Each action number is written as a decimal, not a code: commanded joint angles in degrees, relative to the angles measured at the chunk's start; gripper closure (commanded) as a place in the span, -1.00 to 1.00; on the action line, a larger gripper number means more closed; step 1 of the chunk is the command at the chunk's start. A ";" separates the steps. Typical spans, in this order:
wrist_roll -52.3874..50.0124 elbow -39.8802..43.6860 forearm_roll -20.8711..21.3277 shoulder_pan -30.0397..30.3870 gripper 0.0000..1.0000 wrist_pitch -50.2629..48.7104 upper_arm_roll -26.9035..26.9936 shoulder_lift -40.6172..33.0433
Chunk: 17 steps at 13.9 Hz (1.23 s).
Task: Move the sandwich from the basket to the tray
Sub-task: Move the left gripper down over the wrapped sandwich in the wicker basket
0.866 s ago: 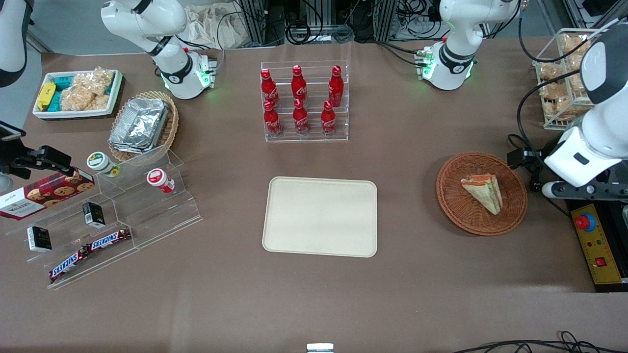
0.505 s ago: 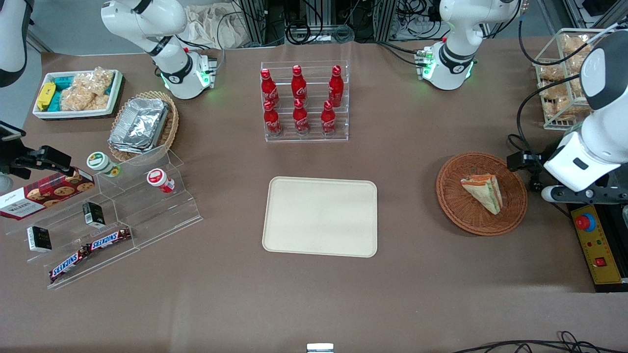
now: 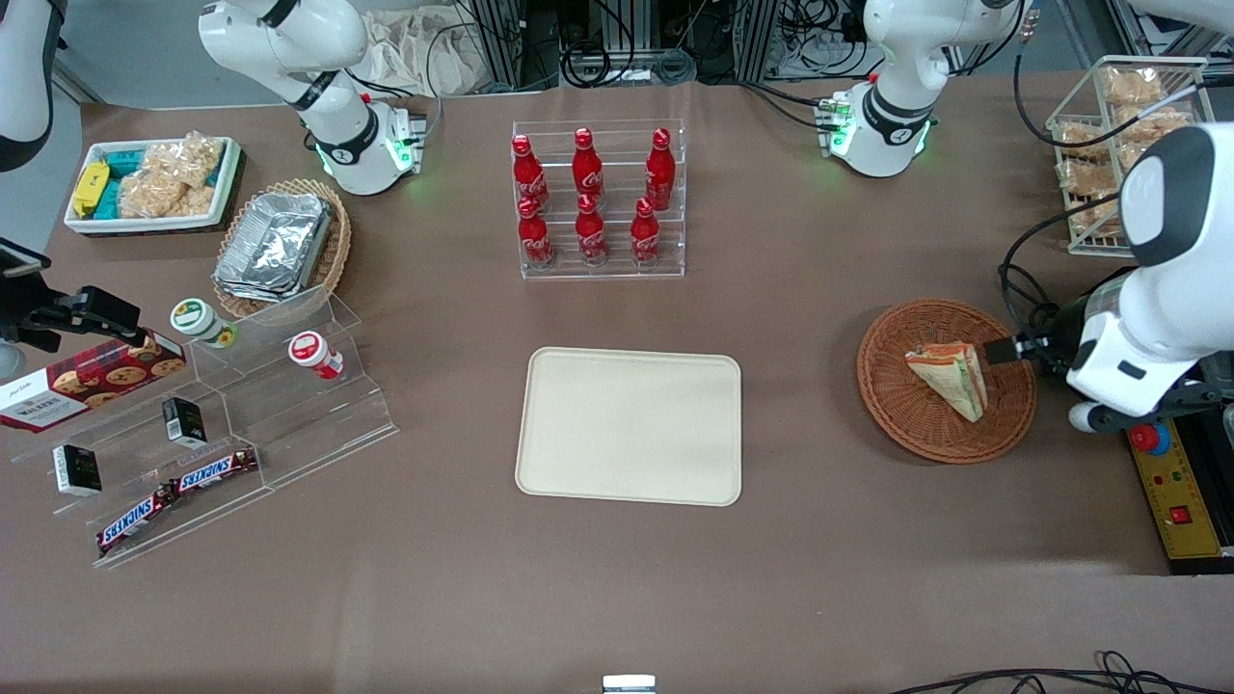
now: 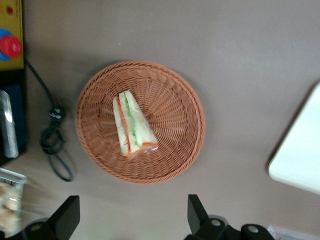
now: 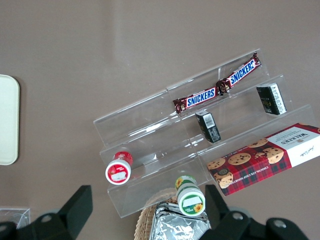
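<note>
When looking from the front, find the gripper (image 3: 1012,349) raised above the rim of the basket (image 3: 901,424), at the edge toward the working arm's end of the table. See the sandwich (image 3: 948,380) lying in that basket, just beside the gripper and lower, its pointed end turned nearer to the camera. Note the tray (image 3: 629,426) flat on the table, well apart from the gripper toward the parked arm's end, with nothing on it. Spot the red bottles (image 3: 590,198) in a clear rack, farther from the camera than the tray.

Turning to the left wrist camera, see the two black fingers (image 4: 67,217) of the gripper (image 4: 132,220) spread wide, gripping nothing. Find the basket (image 4: 170,90) below and ahead of them, apart from both. Note the sandwich (image 4: 132,129) on its side near the middle of the weave, filling layers showing. Catch one rounded corner of the tray (image 4: 300,160) off to one side, and a black cable (image 4: 52,145) coiled on the table beside the basket.

From the right wrist camera, make out an edge of the tray (image 5: 7,120) and a clear stepped stand (image 5: 150,130) with snack bars.
</note>
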 commanded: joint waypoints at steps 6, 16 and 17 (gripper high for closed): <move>-21.36 -23.98 -0.55 1.63 -0.88 25.20 0.15 -5.05; -21.99 -34.45 -0.37 4.71 -0.86 33.82 1.12 -5.67; -21.99 -34.71 -0.46 4.80 -0.83 34.08 1.21 -5.40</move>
